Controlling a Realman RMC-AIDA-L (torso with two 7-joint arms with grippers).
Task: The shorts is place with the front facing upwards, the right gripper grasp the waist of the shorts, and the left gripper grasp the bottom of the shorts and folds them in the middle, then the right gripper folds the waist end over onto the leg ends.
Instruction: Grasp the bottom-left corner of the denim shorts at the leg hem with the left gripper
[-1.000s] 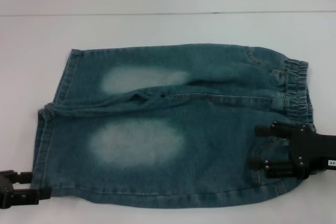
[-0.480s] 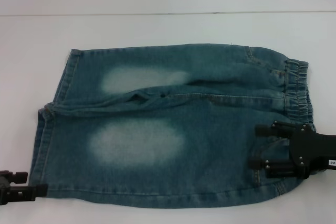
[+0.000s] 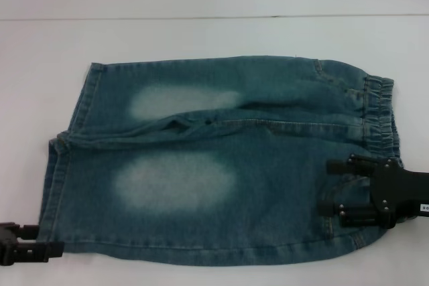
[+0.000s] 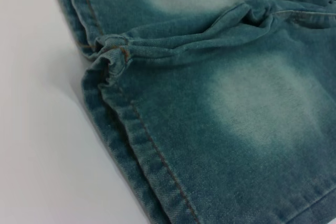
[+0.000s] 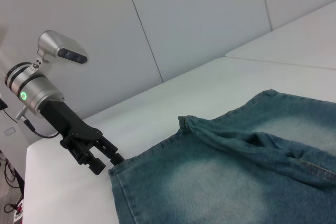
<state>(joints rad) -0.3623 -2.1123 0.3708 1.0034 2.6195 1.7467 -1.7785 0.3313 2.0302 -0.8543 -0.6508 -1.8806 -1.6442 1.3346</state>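
The shorts lie flat, front up, in the middle of the white desk, waist toward its right edge and leg ends toward its left. The right gripper hangs over the waist's near corner, fingers spread apart with denim between them, not clamped. The left gripper sits at the near hem corner (its silver wrist glows green), fingers apart around the hem's edge; whether they pinch the cloth I cannot tell.

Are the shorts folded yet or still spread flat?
Spread flat: the shorts show both legs side by side, waist and leg ends at opposite ends.
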